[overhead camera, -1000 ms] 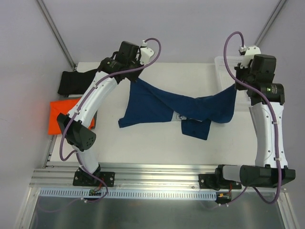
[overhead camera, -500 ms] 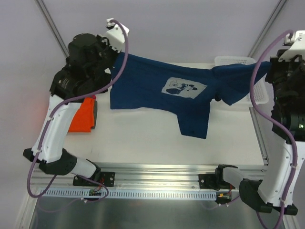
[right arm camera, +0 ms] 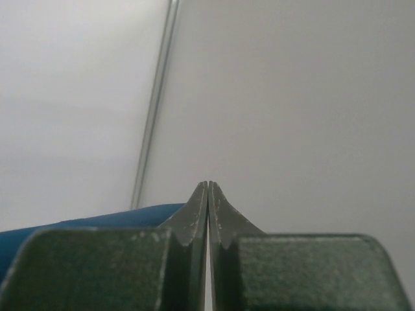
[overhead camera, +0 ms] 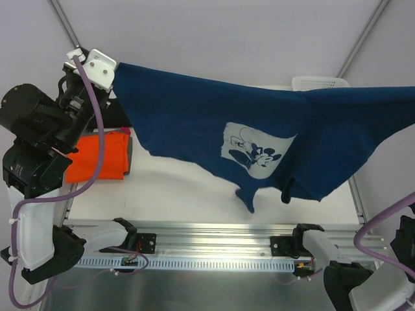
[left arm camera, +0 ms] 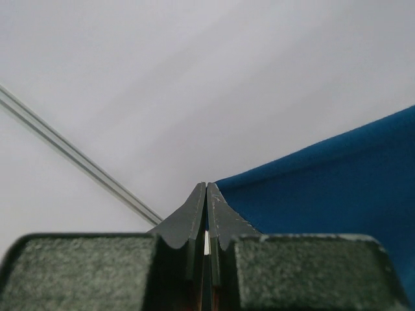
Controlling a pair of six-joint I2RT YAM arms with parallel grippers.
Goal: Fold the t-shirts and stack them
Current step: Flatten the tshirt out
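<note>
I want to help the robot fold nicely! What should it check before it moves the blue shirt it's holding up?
1. Left gripper shut on the navy blue cloth t-shirt: ok.
2. Right gripper shut on the shirt's other end: ok, shown only in its wrist view.
3. Shirt stretched out between the two arms: ok.
4. Bottom edge hanging straight: not ok, it droops in uneven points.
5. Lowest point lifted off the white table: cannot tell.
6. Folded bright orange t-shirt out of the way: ok, it lies at the table's left side.
</note>
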